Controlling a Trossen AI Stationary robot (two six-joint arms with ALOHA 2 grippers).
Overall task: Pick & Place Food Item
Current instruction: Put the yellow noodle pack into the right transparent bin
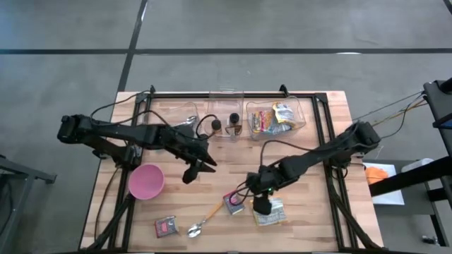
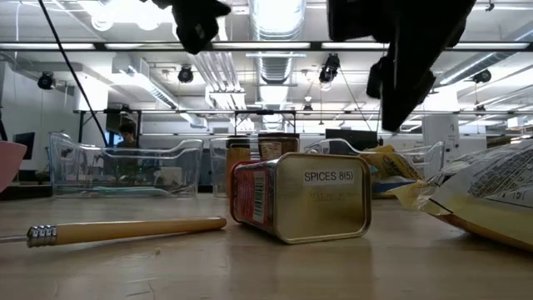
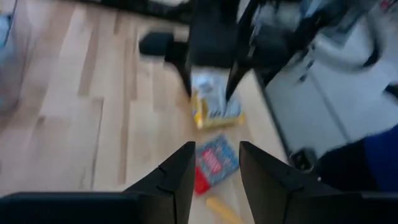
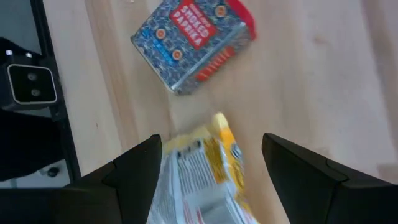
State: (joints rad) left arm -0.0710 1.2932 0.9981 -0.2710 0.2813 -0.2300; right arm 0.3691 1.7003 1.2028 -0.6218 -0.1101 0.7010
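High view – right gripper point(image 1: 262, 206): hangs over the near half of the table, directly above the snack packet point(image 1: 271, 213), which lies flat on the wood.
High view – neighbours: the paprika tin point(image 1: 234, 202) lies just beside the packet; the wooden-handled spoon point(image 1: 205, 219) lies beyond the tin.
High view – left gripper point(image 1: 199, 167): waits in mid-table near the pink bowl point(image 1: 146, 180), well apart from the packet.
High view – target zone: clear bins point(image 1: 275, 118) line the far edge, one already holding packets – the likely destination, by judgement.

Low view – tin: on its side, label "SPICES" facing the camera, with the packet's crinkled edge point(image 2: 479, 200) close on one side.
Low view – risk: a descending finger can strike the tin and shift it.

Left wrist view – fingers point(image 3: 177, 180): apart with a narrow gap, nothing between them.

Right wrist view – fingers point(image 4: 134, 167): spread wide, straddling the yellow end of the packet, not yet closed on it.
Right wrist view – risk: the film is thin and slack – jaws closing too high can pinch only a fold and let the packet slip on the lift.
Right wrist view – risk: the packet sits nearer one finger; an off-centre close can push it toward the tin.
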